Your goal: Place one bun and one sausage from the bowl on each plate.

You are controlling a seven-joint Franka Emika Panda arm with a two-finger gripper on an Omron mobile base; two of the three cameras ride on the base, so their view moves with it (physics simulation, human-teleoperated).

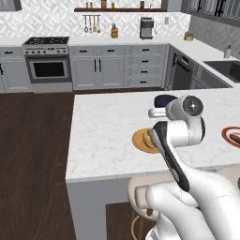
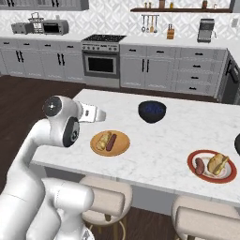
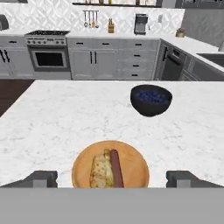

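The orange-tan plate (image 3: 135, 173) lies on the marble counter with a bun (image 3: 100, 168) and a sausage (image 3: 116, 168) side by side on it. My gripper (image 3: 111, 179) hovers just above and short of this plate, its jaws open wide and empty. The red-rimmed plate (image 2: 194, 159) sits further right near the counter's front edge and carries a sausage (image 2: 200, 165) and a bun (image 2: 218, 163). A sliver of the dark bowl (image 2: 237, 144) shows at the right edge of the right base view.
A smaller, deep dark blue bowl (image 3: 151, 99) stands on the counter behind the orange plate. Bar stools (image 2: 105, 197) are tucked under the near counter edge. Cabinets and a stove (image 2: 101, 58) line the far wall.
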